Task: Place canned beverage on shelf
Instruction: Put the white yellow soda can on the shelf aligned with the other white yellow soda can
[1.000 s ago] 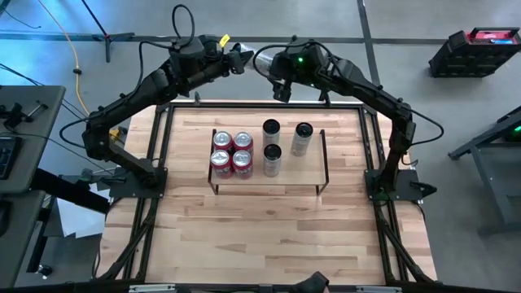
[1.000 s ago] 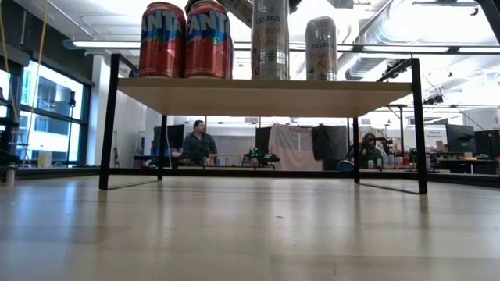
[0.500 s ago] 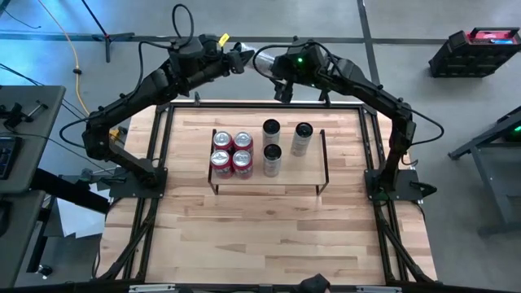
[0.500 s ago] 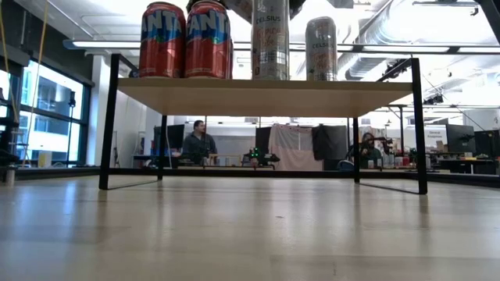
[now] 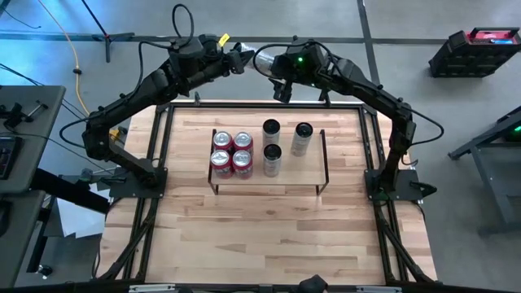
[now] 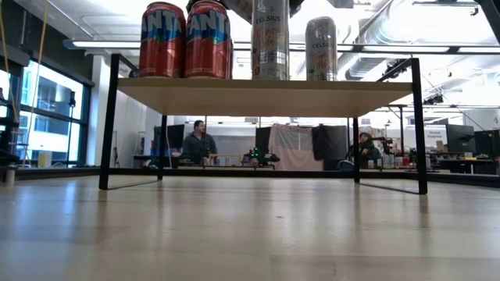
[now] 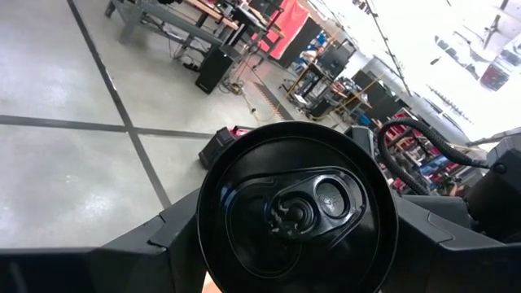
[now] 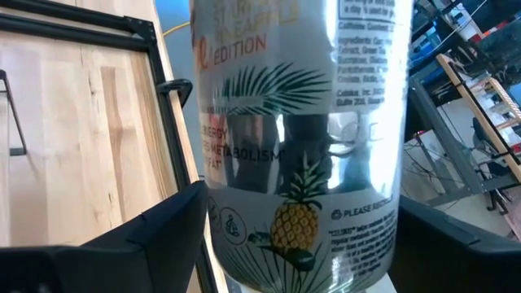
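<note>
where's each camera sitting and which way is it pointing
High view: above, straight down on the table; both arms show.
Low view: at tabletop height, level under the shelf; arms hardly show.
Left wrist view: on the left arm, facing a can lid; left gripper at bottom.
Right wrist view: on the right arm, facing the side of a pineapple can between the open right gripper's fingers.
Shared: high and low both show the shelf's red cans.

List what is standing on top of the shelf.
On the shelf: four red Fanta cans in a square block and three slim silver cans. In the low view, the front cans hide those behind them.
</note>
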Controlling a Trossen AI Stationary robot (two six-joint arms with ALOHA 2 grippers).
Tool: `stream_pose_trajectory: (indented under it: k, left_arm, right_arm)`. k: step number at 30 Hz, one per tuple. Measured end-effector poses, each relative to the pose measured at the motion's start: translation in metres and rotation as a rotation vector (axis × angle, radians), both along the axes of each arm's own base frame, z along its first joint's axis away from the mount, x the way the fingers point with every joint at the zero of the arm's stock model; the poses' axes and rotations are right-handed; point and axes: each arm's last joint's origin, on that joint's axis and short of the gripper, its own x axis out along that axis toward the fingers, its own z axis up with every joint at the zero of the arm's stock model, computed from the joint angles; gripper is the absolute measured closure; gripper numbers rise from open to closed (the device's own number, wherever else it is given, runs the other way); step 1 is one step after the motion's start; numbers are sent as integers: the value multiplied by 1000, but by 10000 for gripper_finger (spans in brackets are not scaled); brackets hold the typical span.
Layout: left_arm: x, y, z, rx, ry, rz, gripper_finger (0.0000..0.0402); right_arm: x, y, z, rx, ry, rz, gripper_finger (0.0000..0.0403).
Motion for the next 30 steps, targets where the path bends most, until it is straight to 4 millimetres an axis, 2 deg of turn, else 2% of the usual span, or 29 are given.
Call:
stream_pose_trajectory:
  k: [12,30]
  left_arm:
    - [0,0,0,1,1,-2,159]
    - [0,0,0,1,1,-1,159]
  right_arm:
    - [0,0,1,-4,-7,-2,148]
    - [0,0,1,-4,-7,-1,148]
